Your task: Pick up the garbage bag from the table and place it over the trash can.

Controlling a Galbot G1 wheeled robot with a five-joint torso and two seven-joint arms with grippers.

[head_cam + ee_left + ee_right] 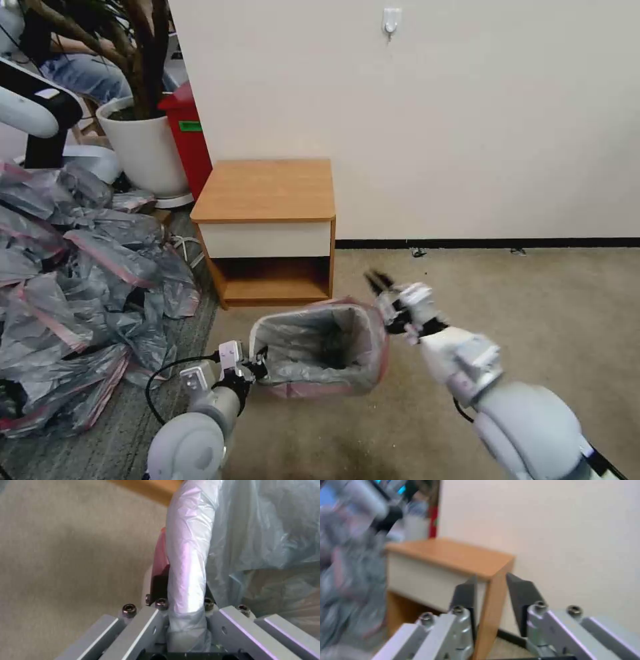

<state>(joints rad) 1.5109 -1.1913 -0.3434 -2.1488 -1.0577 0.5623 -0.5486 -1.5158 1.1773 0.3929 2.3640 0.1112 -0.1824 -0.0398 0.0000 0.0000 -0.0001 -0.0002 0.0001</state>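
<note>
The garbage bag [320, 347] already lines the trash can [327, 390], low centre of frame. The left pincer [257, 367] grips its rim at the left; the right pincer [379, 283], released, hovers just upper right.

Head camera looks down over the floor at the table [267, 190]; right wrist camera faces it nearer.
</note>
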